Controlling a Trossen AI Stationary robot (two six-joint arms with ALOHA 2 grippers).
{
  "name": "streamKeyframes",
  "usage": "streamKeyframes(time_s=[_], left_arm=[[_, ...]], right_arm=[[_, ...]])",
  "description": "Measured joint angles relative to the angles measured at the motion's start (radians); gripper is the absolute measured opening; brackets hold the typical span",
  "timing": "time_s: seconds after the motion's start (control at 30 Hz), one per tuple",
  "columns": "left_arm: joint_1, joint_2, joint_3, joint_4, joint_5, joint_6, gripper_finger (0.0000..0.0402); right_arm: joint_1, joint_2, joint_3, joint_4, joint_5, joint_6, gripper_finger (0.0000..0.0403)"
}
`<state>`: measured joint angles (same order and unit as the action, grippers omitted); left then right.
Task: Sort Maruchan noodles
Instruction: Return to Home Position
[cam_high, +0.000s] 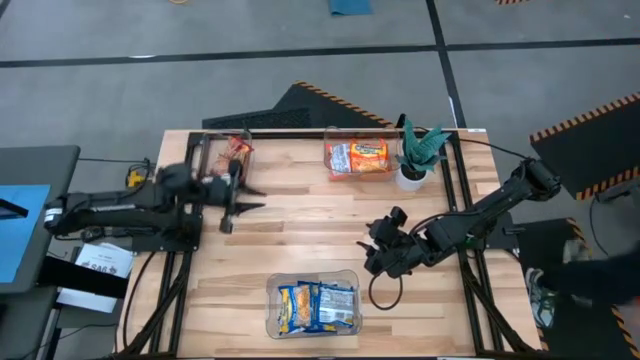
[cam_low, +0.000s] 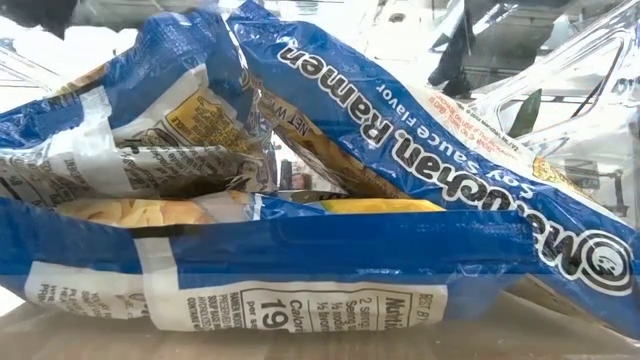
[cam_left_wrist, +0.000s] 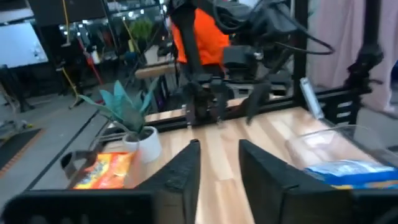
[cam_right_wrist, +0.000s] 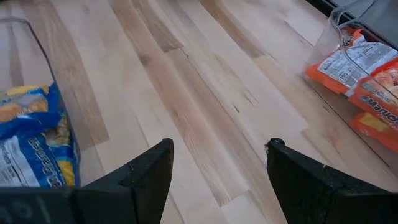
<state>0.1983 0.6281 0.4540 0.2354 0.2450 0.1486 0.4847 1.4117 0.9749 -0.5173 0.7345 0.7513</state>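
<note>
Left gripper showed jaws nearly closed, right gripper jaws part open, both empty; orange Maruchan packets (cam_high: 357, 158) lay binned just beside the potted plant (cam_high: 415, 155), which the right arm (cam_high: 480, 210) might topple when homing.

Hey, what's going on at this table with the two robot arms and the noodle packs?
Two arms are sorting ramen by colour into clear bins, and it looks done. The orange packs lie in the top right bin, the blue packs in the bottom bin, the red packs in the top left bin. The left gripper hangs nearly closed and empty beside that bin; the right gripper, part open and empty, hangs over the table near its middle.
</note>
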Motion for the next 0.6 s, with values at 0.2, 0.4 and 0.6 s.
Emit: streamKeyframes(time_s=[0.2, 0.4, 0.6], left_arm=[[-0.136, -0.242, -0.233, 0.058, -0.146, -0.022, 0.0010], [-0.221, -0.435, -0.364, 0.074, -0.183, -0.044, 0.0001], [-0.278, -0.558, -0.442, 0.064, -0.144, -0.047, 0.0000]], right_arm=[[0.000, 0.000, 0.000, 0.052, 0.000, 0.000, 0.0276], [-0.001, 0.000, 0.000, 0.081, -0.002, 0.000, 0.0276], [-0.001, 0.000, 0.000, 0.094, -0.002, 0.000, 0.0276]])
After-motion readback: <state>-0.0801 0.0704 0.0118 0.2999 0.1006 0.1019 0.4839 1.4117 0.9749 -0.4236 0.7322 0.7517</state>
